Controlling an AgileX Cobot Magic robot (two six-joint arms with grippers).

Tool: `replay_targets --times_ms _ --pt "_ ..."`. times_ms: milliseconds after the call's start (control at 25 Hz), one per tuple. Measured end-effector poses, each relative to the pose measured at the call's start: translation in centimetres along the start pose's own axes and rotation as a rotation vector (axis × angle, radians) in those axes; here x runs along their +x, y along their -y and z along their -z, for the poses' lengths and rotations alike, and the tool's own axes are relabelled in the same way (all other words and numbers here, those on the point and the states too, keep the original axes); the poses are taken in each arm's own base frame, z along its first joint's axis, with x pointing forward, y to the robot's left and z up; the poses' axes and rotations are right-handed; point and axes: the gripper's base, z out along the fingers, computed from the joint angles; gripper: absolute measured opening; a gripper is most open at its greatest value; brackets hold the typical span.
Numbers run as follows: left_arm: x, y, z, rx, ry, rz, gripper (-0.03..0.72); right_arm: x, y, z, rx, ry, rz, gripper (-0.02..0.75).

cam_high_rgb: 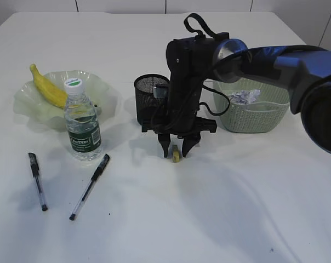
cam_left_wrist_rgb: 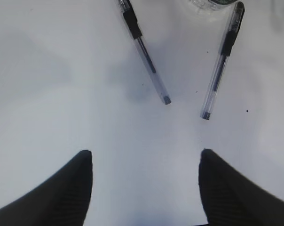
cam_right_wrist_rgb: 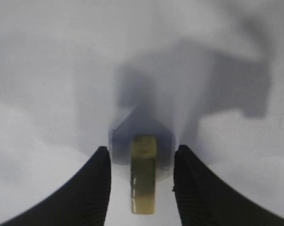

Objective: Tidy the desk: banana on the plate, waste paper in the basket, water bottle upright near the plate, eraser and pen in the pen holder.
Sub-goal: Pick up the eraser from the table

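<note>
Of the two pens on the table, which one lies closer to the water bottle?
The right pen: its cap end almost reaches the water bottle. The left pen lies farther away.

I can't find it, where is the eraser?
The eraser lies on the table near the middle of the exterior view, between the open fingers of the right claw, just in front of the black mesh pen holder.

- The right gripper (cam_high_rgb: 176, 147) points down at the table (cam_high_rgb: 220, 208), jaws apart, a small yellowish eraser (cam_high_rgb: 176, 155) between the fingertips.
- Banana (cam_high_rgb: 46, 87) lies on the plate (cam_high_rgb: 28, 107); the bottle (cam_high_rgb: 81, 121) stands upright just in front.
- Two pens (cam_high_rgb: 36, 179) (cam_high_rgb: 90, 186) lie flat.
- Crumpled paper (cam_high_rgb: 245, 97) sits in the basket (cam_high_rgb: 253, 118), beside the mesh pen holder (cam_high_rgb: 150, 98).
</note>
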Motion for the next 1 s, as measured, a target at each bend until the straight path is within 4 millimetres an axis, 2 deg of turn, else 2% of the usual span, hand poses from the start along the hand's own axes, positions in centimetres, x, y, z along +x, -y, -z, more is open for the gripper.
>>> replay_targets --times_ms 360,840,1000 --pt "0.0 0.0 0.0 0.0 0.0 0.0 0.496 0.0 0.0 -0.07 0.0 -0.001 0.0 0.163" --pt "0.0 0.0 0.0 0.0 0.0 0.0 0.496 -0.31 -0.21 0.52 -0.011 0.02 0.024 0.138" --pt "0.0 0.0 0.0 0.0 0.0 0.0 0.496 -0.31 -0.21 0.52 -0.011 0.02 0.028 0.09"
